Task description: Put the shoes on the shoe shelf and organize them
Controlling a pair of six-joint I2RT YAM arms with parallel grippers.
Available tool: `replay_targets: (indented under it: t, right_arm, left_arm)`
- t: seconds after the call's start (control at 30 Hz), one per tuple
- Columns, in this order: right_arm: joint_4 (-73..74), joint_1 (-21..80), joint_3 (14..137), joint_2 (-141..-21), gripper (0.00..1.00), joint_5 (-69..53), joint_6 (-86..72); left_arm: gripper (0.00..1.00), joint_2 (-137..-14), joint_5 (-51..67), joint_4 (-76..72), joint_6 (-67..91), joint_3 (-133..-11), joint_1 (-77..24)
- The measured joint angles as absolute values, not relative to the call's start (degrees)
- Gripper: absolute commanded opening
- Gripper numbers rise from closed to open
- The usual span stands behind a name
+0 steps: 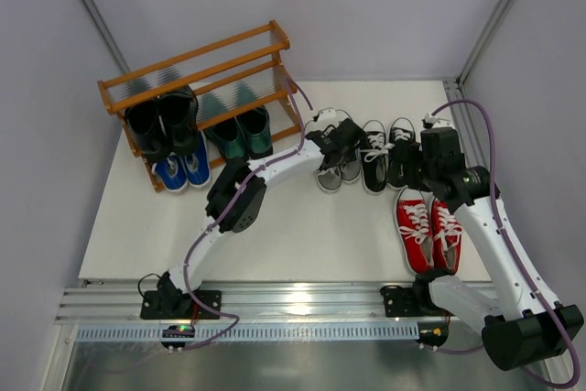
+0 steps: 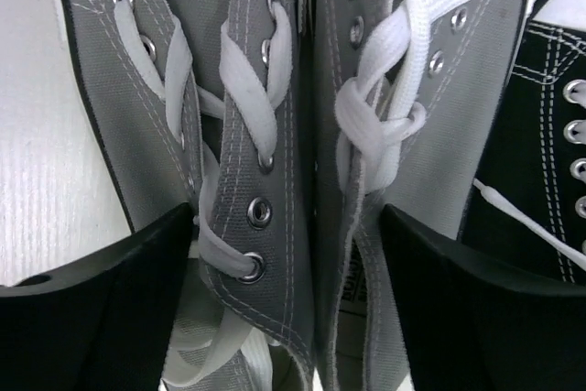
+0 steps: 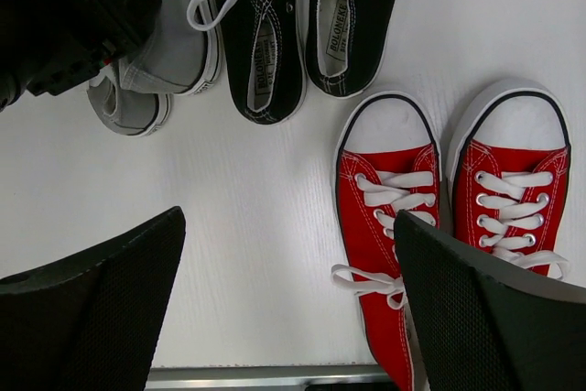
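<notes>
The white desk (image 1: 302,244) is walled on the left, far and right sides, with a metal rail along its near edge. Its widest bare stretch runs from the middle to the near left. The shoe shelf (image 1: 197,57) stands skewed in the far-left corner, its slanted tiers facing the middle of the desk.

The left arm (image 1: 233,203) reaches from its base diagonally to the far right, elbow bent up over the middle. The right arm (image 1: 499,244) rises along the right edge and leans inward.

On the shelf, the black leather loafers (image 1: 163,121) sit left and the dark green loafers (image 1: 240,132) right, their long axes across the rails. The blue sneakers (image 1: 183,171) poke out one tier below the black pair.

Three pairs lie on the desk at the right, each with its two shoes side by side, long axes near-to-far and toes toward the far wall. The red sneakers (image 1: 428,231) are nearest, close to the right edge. The black-and-white sneakers (image 1: 375,157) lie beyond them, with the grey sneakers (image 1: 331,179) just to their left, slightly slanted.

The left end effector (image 2: 288,217) points down into the grey pair. Its fingers (image 2: 110,309) are set wide, one in each shoe's opening, and straddle the two adjoining side walls. I cannot tell whether they are pressing. The right end effector (image 3: 288,226) hangs wide and empty over bare desk beside the red pair.
</notes>
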State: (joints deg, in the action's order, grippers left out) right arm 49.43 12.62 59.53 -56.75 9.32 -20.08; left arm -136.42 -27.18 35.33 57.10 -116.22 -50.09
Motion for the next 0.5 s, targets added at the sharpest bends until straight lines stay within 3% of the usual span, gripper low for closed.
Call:
replay_targets:
  t: [0.03, 0.13, 0.17, 0.3, 0.5]
  right_arm:
    - [49.4, 12.6, 59.5, -56.7, 0.92, 8.9, -20.1]
    - [49.5, 12.6, 59.5, -56.4, 0.9, 8.0, -20.0]
    - [49.6, 12.6, 59.4, -56.2, 0.89, 7.7, -20.0]
    - [49.9, 12.6, 59.3, -55.0, 0.88, 7.3, -20.0]
    - [50.4, 12.6, 59.0, -53.6, 0.86, 7.2, -20.0]
  left_arm:
    - [0.71, -136.9, -27.3, 35.2, 57.2, -116.6, -50.1]
    - [0.3, -137.0, -27.2, 35.9, 57.3, -117.8, -50.2]
    - [0.0, -137.0, -27.2, 36.4, 57.2, -118.0, -50.2]
    - [0.0, -136.4, -27.2, 36.4, 57.0, -116.7, -50.2]
    - [0.0, -128.1, -27.9, 31.2, 58.1, -103.1, -52.2]
